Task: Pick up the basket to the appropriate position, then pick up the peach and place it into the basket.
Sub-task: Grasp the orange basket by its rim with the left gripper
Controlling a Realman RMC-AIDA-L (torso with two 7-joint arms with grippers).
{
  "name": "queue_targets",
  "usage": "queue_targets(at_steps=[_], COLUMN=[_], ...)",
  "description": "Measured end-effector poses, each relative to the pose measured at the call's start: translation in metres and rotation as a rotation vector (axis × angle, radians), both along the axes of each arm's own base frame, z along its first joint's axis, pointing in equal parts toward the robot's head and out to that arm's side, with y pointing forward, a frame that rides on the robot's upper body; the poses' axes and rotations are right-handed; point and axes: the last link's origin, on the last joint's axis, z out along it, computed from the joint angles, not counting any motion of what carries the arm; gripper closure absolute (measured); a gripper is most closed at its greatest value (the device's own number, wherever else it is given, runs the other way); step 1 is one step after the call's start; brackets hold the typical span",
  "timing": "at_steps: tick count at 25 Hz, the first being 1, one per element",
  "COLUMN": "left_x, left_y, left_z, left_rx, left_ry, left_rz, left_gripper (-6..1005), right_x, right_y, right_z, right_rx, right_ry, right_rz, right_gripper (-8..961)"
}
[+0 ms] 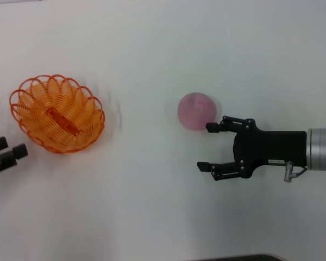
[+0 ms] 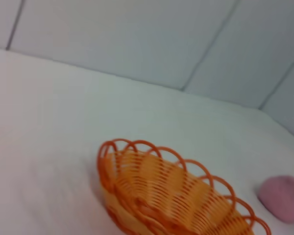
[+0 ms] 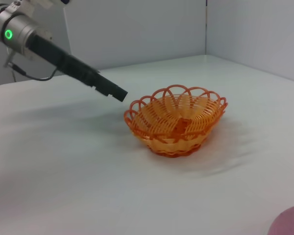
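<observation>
On the white table (image 1: 152,217), the basket (image 1: 57,114) sat upright at the left, empty, with the peach (image 1: 196,111) well apart toward the centre. The right end effector (image 1: 209,147) hovered just right of the peach, fingers spread wide, holding nothing; its upper fingertip lay at the peach's edge. The left end effector (image 1: 11,154) sat near the basket's near-left side, apart from it; it was open. The views showed the looped orange wire walls, scalloped rim, flat base strip. Peach: round, matte, mottled pink.
</observation>
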Motion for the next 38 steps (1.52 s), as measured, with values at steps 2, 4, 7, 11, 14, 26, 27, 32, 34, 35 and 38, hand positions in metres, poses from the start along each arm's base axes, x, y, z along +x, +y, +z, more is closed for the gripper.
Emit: queue_targets(at_steps=[2, 4, 7, 11, 14, 26, 27, 32, 34, 35, 38], left_x=[0.001, 0.0, 0.0, 0.002, 0.005, 0.038, 0.042, 0.063, 0.069, 0.074, 0.083], left_y=[0.004, 0.008, 0.014, 0.025, 0.035, 0.093, 0.098, 0.124, 0.131, 0.136, 0.146], left_z=[0.002, 0.005, 0.009, 0.017, 0.022, 0.038, 0.039, 0.038, 0.036, 0.035, 0.032], left_rx=[-0.002, 0.006, 0.019, 0.018, 0.009, -0.065, -0.072, -0.124, -0.147, -0.16, -0.183], left_ry=[-0.023, -0.038, -0.049, -0.052, -0.05, 0.137, 0.158, 0.316, 0.37, 0.405, 0.476], left_rz=[0.033, 0.063, 0.091, 0.122, 0.145, 0.176, 0.176, 0.125, 0.11, 0.101, 0.076], left_gripper=[220, 220, 220, 221, 221, 220, 220, 220, 220, 220, 221], right_x=[0.0, 0.0, -0.001, -0.001, -0.001, -0.003, -0.004, -0.004, -0.005, -0.005, -0.005], right_y=[0.0, 0.0, 0.001, 0.001, 0.002, 0.004, 0.004, 0.004, 0.005, 0.005, 0.005], right_z=[0.0, 0.0, 0.0, 0.0, 0.0, 0.0, 0.0, 0.001, 0.001, 0.001, 0.001], right_rx=[0.001, 0.001, 0.001, 0.001, 0.001, 0.001, 0.001, 0.001, 0.001, 0.002, 0.002], right_ry=[0.0, 0.0, -0.001, -0.001, -0.001, -0.001, -0.001, 0.0, 0.001, 0.001, 0.002], right_rz=[0.001, 0.002, 0.003, 0.004, 0.006, 0.013, 0.014, 0.017, 0.018, 0.018, 0.018], right_gripper=[7, 7, 7, 7, 7, 7, 7, 7, 7, 7, 8])
